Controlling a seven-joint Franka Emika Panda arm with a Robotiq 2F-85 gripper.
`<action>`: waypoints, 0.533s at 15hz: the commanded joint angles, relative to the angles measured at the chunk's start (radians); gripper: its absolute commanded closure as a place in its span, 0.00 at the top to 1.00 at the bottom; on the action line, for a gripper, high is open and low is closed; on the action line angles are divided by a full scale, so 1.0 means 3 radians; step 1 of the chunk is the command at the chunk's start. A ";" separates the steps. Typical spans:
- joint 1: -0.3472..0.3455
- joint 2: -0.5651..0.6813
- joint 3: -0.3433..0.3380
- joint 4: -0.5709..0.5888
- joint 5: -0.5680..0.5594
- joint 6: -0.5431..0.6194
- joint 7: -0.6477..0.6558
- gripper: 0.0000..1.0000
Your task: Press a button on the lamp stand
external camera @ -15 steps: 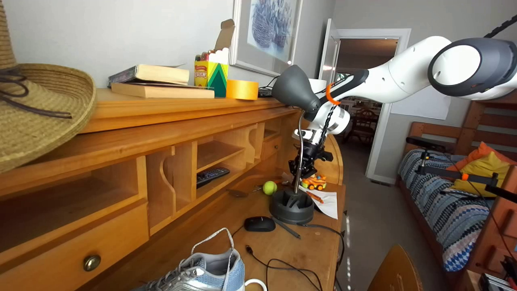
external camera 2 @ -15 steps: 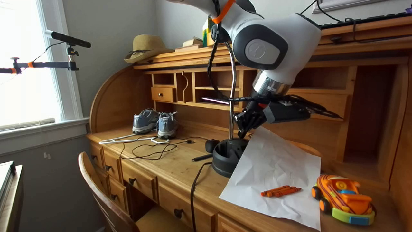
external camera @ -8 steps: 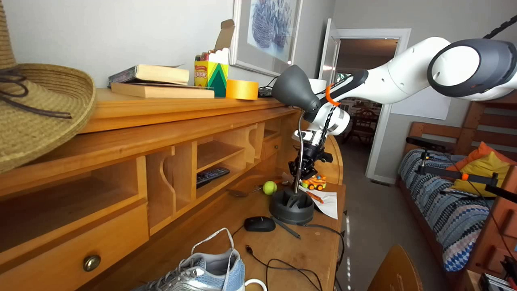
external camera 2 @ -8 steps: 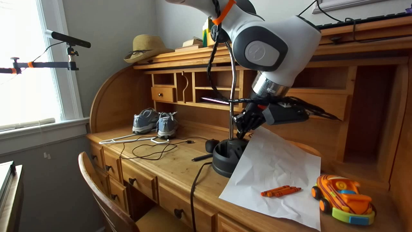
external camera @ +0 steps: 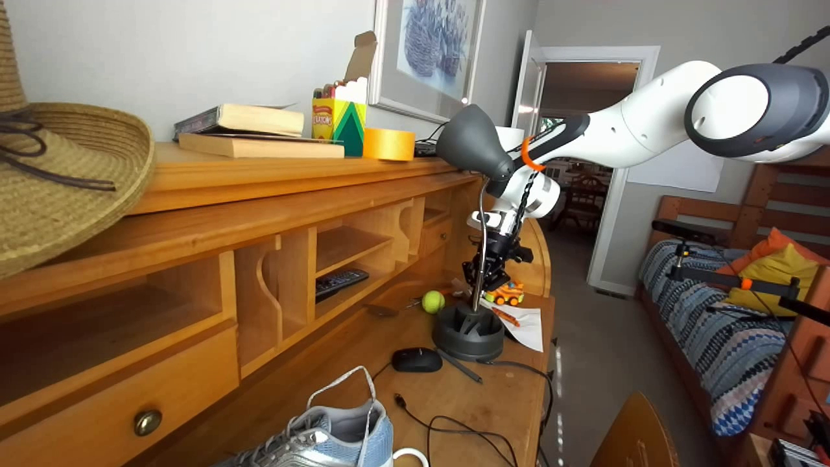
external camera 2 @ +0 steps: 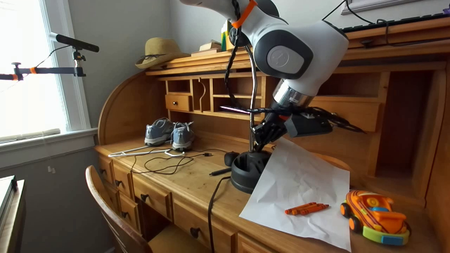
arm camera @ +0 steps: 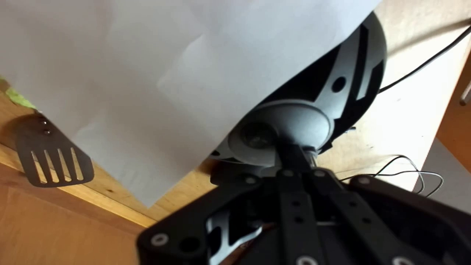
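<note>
1. Here it is, the lamp stand (external camera: 468, 334), dark and round on the wooden desk (external camera 2: 200, 182), its slim metal pole (external camera 2: 254, 88) running up to a grey shade (external camera: 470, 139).
2. In the wrist view, on its pale dome (arm camera: 303, 119), a dark round spot (arm camera: 258, 135) that looks like the button.
3. And right beside that spot, the gripper (arm camera: 293, 156)! Fingers pressed together, gripping nothing that shows, slanting down close to the pole; whether the tips touch, can't call it.
4. The stand's base (external camera 2: 242, 180) is split into compartments, their floors too dark to read.
5. A white sheet of paper (external camera 2: 299, 186) hides part of that base in the wrist view; orange crayons (external camera 2: 306, 208) lie on it, a toy car (external camera 2: 376, 218) just beside.
6. Out to the pigeonholes (external camera: 381, 261): a remote control (external camera: 342, 282) lies in one.
7. Up top, the crayon box (external camera: 340, 120), flap standing, coloured tips (external camera: 329, 91) crowding its mouth, next to a yellow-orange roll (external camera: 389, 144).
</note>
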 commanded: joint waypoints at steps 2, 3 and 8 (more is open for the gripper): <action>0.0068 -0.0088 -0.0076 -0.0119 -0.0052 0.0199 0.0033 0.00; 0.0071 -0.0106 -0.0079 -0.0136 -0.0044 0.0230 0.0040 0.00; 0.0063 -0.0225 -0.0085 -0.0217 -0.0013 0.0441 0.0073 0.00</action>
